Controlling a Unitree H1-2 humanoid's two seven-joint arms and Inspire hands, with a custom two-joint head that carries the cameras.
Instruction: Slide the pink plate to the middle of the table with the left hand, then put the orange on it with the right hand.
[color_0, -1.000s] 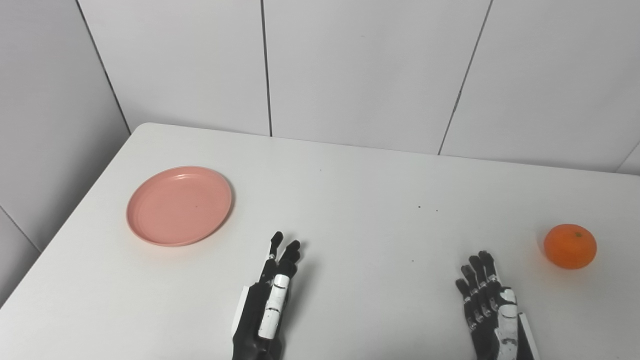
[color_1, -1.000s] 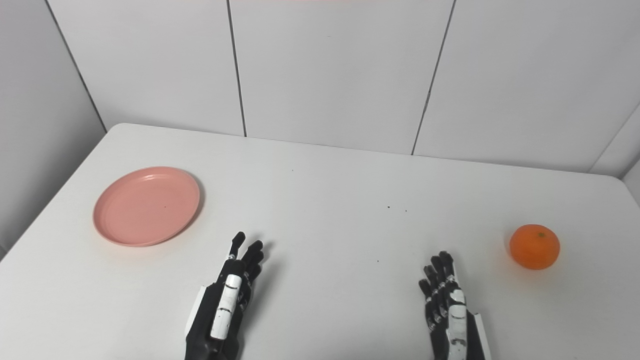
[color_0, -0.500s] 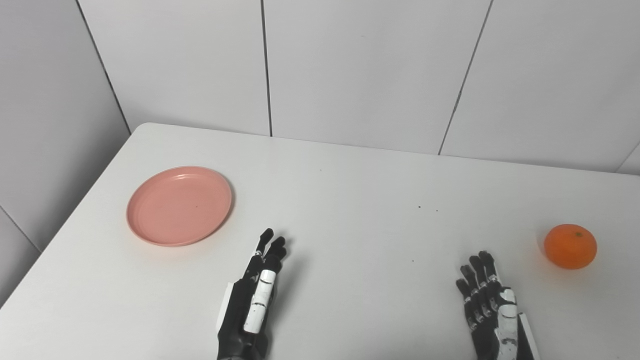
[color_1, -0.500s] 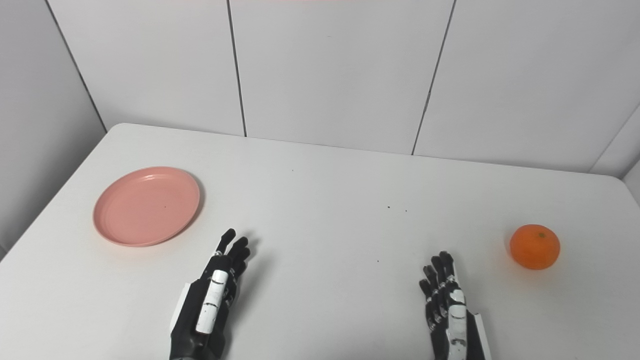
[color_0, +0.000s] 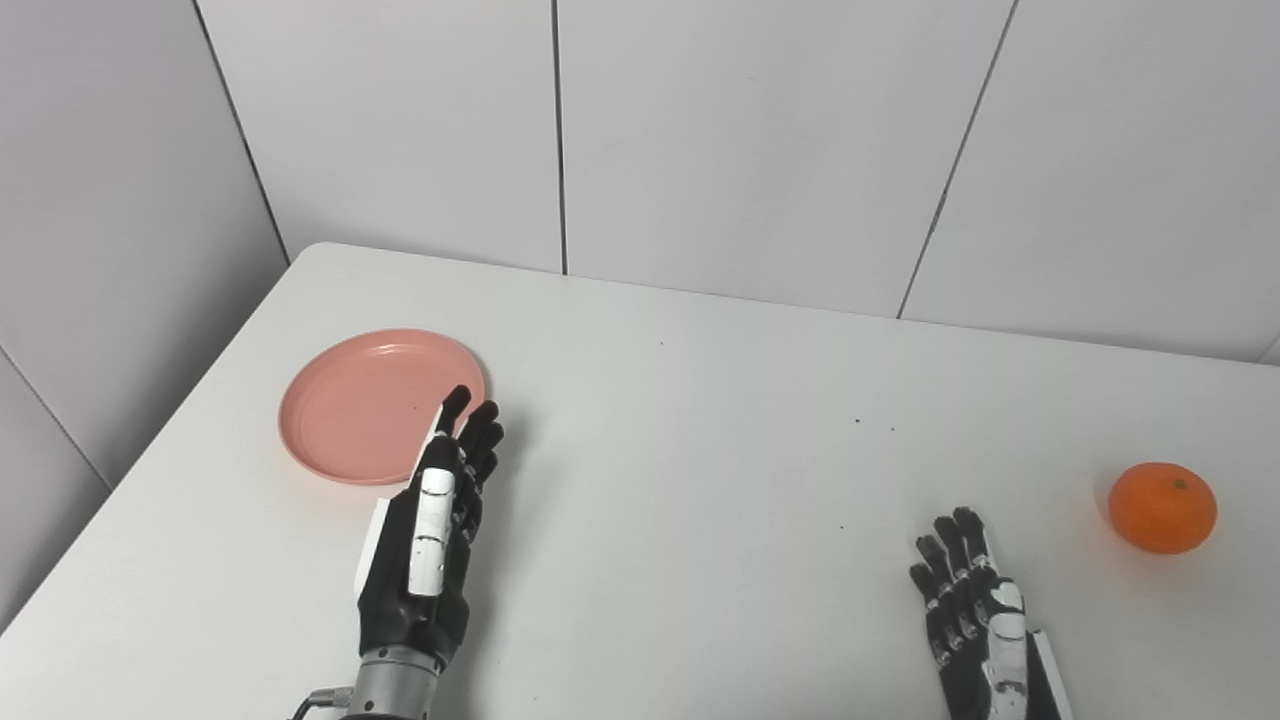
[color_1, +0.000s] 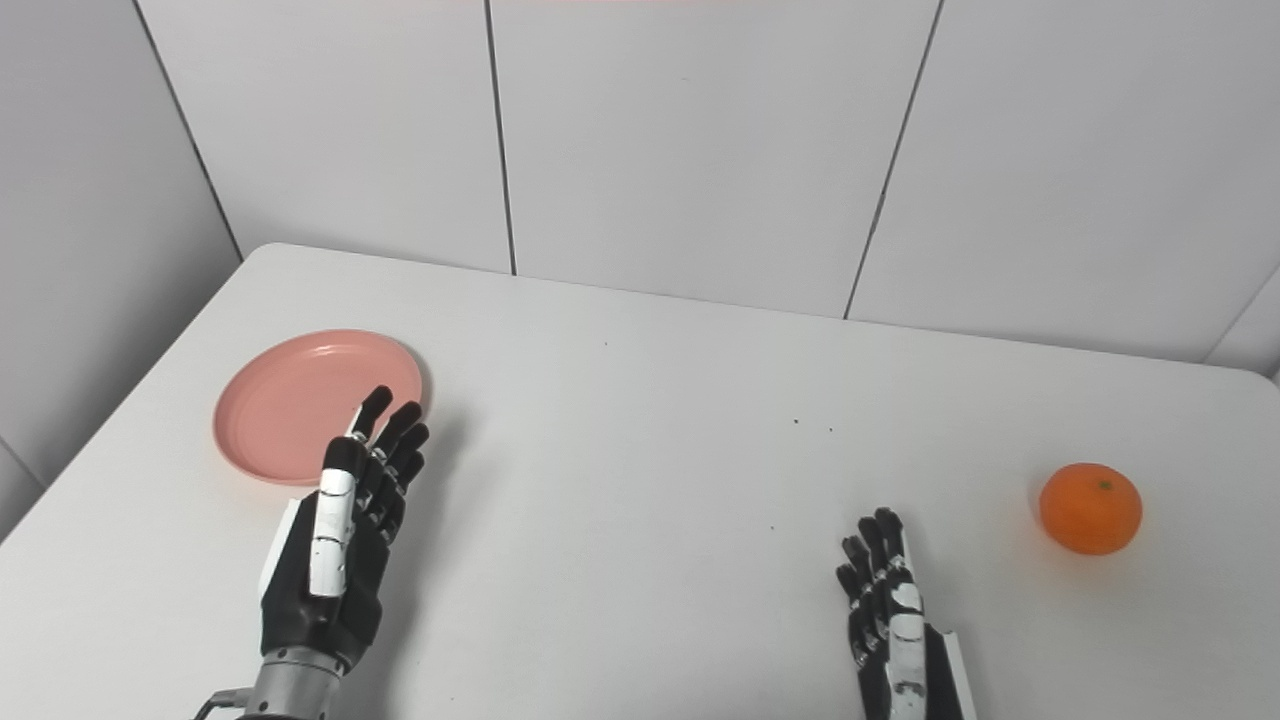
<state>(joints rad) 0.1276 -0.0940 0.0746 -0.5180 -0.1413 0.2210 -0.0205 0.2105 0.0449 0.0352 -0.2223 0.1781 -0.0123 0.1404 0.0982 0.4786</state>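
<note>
Lying flat on the left part of the white bench (color_0: 700, 480): the pink plate (color_0: 370, 405), empty. Reaching in from the lower left, the left robot hand (color_0: 425, 540), fingers (color_0: 478, 440) stretched out straight and a little apart, holding nothing, its tips overlapping the plate's near right rim in both views; whether touching the rim or hovering above it, impossible to tell. Sitting far over at the right side of the bench: the orange (color_0: 1162, 507), well apart from the plate. Resting low at the near edge, the right robot hand (color_0: 975, 625), also spread flat and gripping nothing, lying near the orange but clearly apart from it, to the fruit's lower left.
</note>
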